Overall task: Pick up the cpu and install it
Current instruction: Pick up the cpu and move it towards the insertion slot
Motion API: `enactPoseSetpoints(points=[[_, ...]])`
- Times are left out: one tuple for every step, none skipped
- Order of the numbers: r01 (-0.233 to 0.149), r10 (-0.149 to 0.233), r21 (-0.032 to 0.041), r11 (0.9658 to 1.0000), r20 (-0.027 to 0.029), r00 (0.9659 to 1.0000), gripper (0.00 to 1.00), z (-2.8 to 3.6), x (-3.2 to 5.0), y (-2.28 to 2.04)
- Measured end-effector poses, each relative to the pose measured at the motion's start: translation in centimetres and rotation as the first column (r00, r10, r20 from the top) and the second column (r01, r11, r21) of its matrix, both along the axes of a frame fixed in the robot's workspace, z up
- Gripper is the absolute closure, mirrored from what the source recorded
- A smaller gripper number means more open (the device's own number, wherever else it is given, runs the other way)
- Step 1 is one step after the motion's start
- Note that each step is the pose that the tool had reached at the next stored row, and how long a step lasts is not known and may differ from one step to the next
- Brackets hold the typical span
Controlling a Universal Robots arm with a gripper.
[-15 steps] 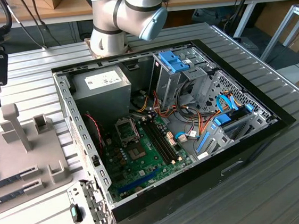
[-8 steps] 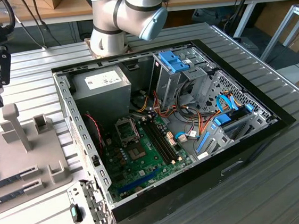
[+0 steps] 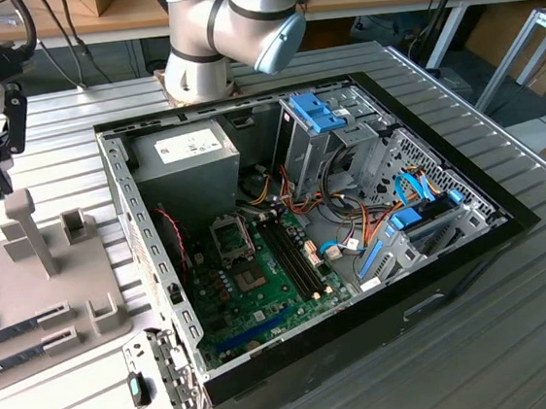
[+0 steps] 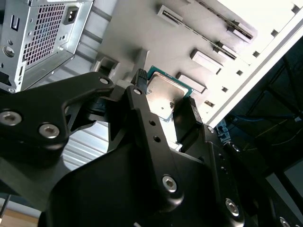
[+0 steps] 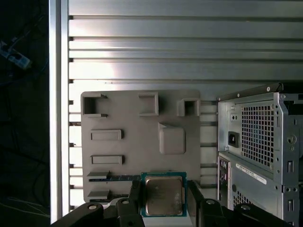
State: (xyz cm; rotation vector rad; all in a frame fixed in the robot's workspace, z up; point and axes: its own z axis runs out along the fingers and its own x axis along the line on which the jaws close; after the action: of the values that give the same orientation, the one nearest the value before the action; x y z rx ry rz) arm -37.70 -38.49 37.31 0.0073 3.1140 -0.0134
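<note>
Your gripper (image 5: 163, 188) is closed narrow on the cpu (image 5: 164, 197), with a finger (image 4: 141, 87) against each of two opposite edges. The silvery top faces the camera in both wrist views. You hold it in the air, well above the grey tray (image 5: 123, 113). Two dark sticks lie in two of the tray's slots. The tray rests on the slatted table (image 3: 521, 335) at the exterior view's left, just beside the open case (image 3: 438, 290). Inside the case you see the green board (image 3: 263, 293) lying flat, with its square socket (image 3: 230, 236) towards the far edge. The power supply (image 3: 185, 160) sits in the far corner. Just beyond the case stands the arm's base (image 3: 196, 71).
</note>
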Motion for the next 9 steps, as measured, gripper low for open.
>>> enactPoseSetpoints(points=[[0.0, 0.0, 0.0, 1.0, 0.0, 1.0, 0.53, 0.0, 0.04, 0.0], [0.0, 0.0, 0.0, 1.0, 0.0, 1.0, 0.53, -0.01, 0.1, 0.0], [0.0, 0.0, 0.0, 1.0, 0.0, 1.0, 0.53, -0.01, 0.16, 0.0], [0.0, 0.0, 0.0, 1.0, 0.0, 1.0, 0.53, -0.01, 0.21, 0.0], [0.0, 0.0, 0.0, 1.0, 0.0, 1.0, 0.53, -0.01, 0.27, 0.0], [0.0, 0.0, 0.0, 1.0, 0.0, 1.0, 0.53, -0.02, 0.34, 0.0], [0.0, 0.0, -0.0001, 1.0, -0.0001, 1.0, 0.53, -0.02, 0.39, 0.0], [0.0, 0.0, 0.0, 1.0, 0.0, 1.0, 0.53, -0.02, 0.44, 0.0], [0.0, 0.0, -0.0001, 1.0, -0.0001, 1.0, 0.53, -0.02, 0.5, 0.0]])
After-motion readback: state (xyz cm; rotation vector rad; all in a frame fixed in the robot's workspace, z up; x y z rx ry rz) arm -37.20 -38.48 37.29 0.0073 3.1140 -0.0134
